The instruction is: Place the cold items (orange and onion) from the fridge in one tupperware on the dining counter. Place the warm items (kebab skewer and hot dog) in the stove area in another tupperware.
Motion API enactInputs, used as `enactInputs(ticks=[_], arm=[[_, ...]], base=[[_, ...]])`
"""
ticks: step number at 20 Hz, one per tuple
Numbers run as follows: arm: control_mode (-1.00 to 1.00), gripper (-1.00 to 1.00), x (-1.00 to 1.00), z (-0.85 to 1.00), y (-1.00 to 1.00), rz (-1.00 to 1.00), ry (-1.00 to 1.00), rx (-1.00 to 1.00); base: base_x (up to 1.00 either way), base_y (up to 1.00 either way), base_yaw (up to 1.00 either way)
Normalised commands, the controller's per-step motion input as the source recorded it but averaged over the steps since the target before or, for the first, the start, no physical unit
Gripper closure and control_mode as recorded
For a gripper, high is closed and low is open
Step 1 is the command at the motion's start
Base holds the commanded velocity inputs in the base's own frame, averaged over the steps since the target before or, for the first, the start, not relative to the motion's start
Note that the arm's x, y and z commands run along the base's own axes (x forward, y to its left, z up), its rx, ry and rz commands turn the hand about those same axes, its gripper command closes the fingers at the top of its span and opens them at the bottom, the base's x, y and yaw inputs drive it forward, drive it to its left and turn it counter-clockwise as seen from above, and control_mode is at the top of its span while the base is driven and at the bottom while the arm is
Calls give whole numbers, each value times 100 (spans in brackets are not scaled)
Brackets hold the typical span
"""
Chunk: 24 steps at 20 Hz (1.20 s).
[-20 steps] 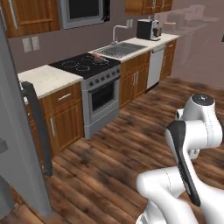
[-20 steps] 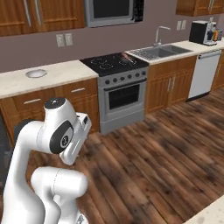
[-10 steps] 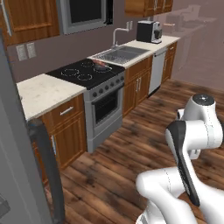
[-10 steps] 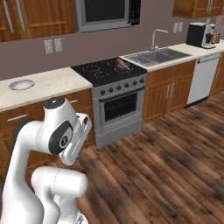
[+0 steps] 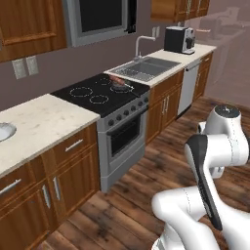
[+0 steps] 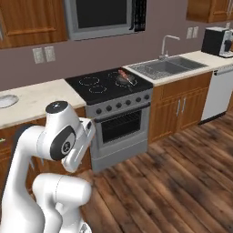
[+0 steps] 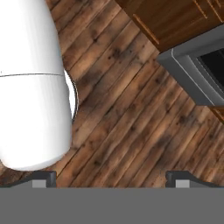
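A black stove (image 5: 100, 91) (image 6: 108, 82) stands in the counter run ahead. On its right side, near the sink, lies reddish-brown food (image 5: 119, 83) (image 6: 124, 77), too small to tell the kebab skewer from the hot dog. My arm is folded close over the base. In the hand view my gripper (image 7: 111, 178) points down at the wooden floor (image 7: 131, 127), with its jaws wide open and nothing between them. The oven's grey corner (image 7: 192, 76) shows at the upper right of that view. The orange, onion and tupperware are out of view.
Right of the stove are a steel sink (image 5: 144, 68) (image 6: 169, 66), a coffee machine (image 5: 178, 40) (image 6: 215, 41) and a dishwasher (image 5: 188, 88) (image 6: 216, 93). A microwave (image 5: 100, 17) (image 6: 105, 17) hangs above the stove. A pale dish (image 5: 4, 131) (image 6: 5, 100) sits on the left counter.
The whole picture has shifted, so the base has driven: the stove now sits nearer and more central, and the grey appliance at the left has left the view. The gripper stays open.
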Motion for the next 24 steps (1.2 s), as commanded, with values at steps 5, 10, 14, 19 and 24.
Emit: enactInputs(ticks=[5,10,14,19,24], arm=[[100,-100,0,0,0,0,0,0],[100,-100,0,0,0,0,0,0],[100,-100,0,0,0,0,0,0],[100,-100,0,0,0,0,0,0],[100,-100,0,0,0,0,0,0]], base=[[100,-77,31],[97,-89,37],[97,-81,42],[92,-79,43],[81,-63,40]])
